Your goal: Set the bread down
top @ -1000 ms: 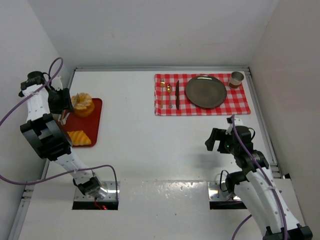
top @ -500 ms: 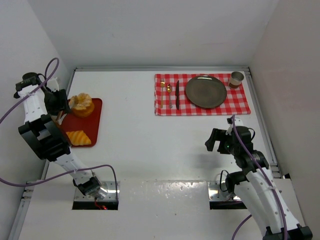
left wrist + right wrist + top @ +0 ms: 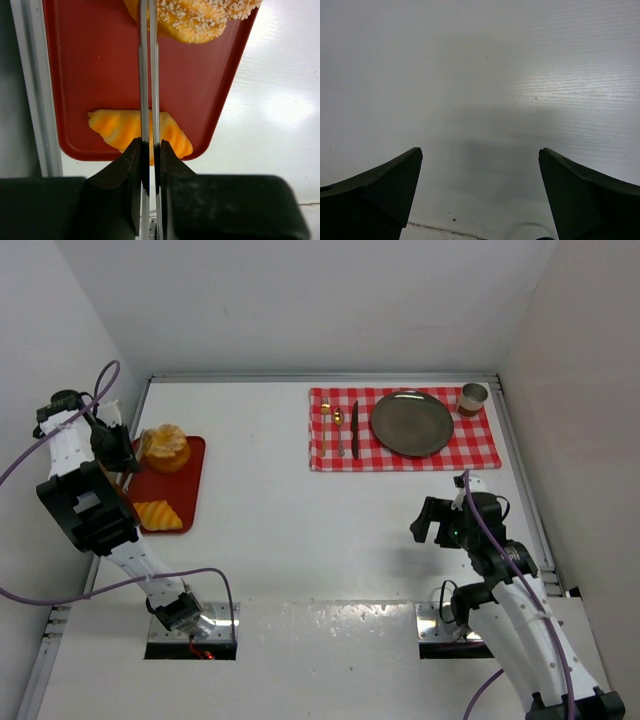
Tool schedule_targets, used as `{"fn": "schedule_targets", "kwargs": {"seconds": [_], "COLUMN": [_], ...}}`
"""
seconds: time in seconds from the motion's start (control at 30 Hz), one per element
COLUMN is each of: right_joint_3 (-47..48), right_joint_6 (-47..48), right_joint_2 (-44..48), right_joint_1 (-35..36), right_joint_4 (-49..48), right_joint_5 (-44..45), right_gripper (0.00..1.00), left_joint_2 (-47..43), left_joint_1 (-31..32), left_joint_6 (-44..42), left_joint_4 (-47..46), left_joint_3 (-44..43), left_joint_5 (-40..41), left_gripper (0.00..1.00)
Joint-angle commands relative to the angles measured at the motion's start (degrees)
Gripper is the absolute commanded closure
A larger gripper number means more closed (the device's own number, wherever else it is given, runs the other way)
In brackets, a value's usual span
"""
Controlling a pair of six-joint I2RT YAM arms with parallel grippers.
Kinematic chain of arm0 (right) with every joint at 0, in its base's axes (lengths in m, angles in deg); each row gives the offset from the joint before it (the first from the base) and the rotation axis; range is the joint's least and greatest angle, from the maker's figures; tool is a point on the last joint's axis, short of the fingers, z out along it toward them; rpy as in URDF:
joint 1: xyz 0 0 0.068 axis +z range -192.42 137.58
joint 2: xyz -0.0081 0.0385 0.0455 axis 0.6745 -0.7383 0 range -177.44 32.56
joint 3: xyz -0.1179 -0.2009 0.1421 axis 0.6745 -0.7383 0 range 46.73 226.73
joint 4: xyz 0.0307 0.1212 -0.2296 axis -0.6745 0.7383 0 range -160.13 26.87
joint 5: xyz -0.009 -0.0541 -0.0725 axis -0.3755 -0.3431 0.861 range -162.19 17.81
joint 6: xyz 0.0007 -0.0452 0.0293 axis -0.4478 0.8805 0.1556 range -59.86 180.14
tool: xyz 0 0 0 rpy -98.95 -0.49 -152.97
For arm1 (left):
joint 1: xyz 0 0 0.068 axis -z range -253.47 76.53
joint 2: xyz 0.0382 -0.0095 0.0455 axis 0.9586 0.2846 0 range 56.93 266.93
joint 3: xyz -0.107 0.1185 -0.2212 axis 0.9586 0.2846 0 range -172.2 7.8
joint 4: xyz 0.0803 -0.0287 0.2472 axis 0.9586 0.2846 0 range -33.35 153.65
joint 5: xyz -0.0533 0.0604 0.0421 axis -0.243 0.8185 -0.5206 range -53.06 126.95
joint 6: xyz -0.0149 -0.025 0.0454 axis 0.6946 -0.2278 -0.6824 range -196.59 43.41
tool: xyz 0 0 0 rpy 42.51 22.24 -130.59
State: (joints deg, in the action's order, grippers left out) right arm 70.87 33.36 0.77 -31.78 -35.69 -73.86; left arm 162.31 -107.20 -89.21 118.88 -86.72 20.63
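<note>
My left wrist view's top edge cut off most of the seeded bun (image 3: 200, 20), and the metal tongs in my left fingers (image 3: 144, 75) hid a strip of the croissant (image 3: 120, 131).

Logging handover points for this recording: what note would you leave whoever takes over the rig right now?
Left end effector: shut on a pair of metal tongs, beside the seeded bun at the far end of the red tray.
Right end effector: open, over the table.
Croissant: at the tray's near end.
Done: nothing placed; the plate on the checked cloth holds no bread.
Left: pick up both pieces and place them, probably on the plate.
</note>
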Motion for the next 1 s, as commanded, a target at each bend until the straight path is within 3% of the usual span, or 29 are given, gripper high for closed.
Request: {"fn": "schedule_targets", "kwargs": {"seconds": [0.0, 0.27, 0.4, 0.63, 0.67, 0.73, 0.97], "right_joint_3": [1.52, 1.96, 2.49, 3.19, 3.11, 2.23, 3.19], "right_joint_6": [-0.37, -0.81, -0.90, -1.87, -2.13, -2.83, -4.76], "right_joint_2": [-0.29, 0.06, -0.81, -4.33, -3.72, -2.41, 1.47], "right_joint_1": [0.00, 0.00, 0.00, 0.00, 0.00, 0.00, 0.09], "right_joint_4": [-1.04, -1.04, 0.27, 8.36, 8.28, 7.84, 13.00], "right_joint_5": [0.62, 0.79, 3.06, 8.00, 7.91, 8.17, 8.61], "right_gripper": [0.01, 0.03, 0.03, 0.03, 0.03, 0.03, 0.04], "left_joint_2": [-0.44, -1.58, -2.64, 6.58, 8.50, 9.14, 10.97], "left_joint_1": [-0.54, -0.54, 3.49, 19.91, 25.16, 32.98, 49.54], "left_joint_6": [0.05, -1.44, -2.85, -2.85, -3.46, -2.24, 9.34], "left_joint_4": [-1.07, 6.57, 8.51, 11.51, 10.72, 4.26, -24.22], "left_joint_3": [-1.53, -12.43, -16.39, -37.29, -40.53, -41.18, -32.48], "left_joint_5": [-3.10, -12.59, -13.83, -13.30, -13.91, -14.44, -19.01], "left_gripper": [0.86, 1.00, 1.00, 1.00, 1.00, 1.00, 1.00]}}
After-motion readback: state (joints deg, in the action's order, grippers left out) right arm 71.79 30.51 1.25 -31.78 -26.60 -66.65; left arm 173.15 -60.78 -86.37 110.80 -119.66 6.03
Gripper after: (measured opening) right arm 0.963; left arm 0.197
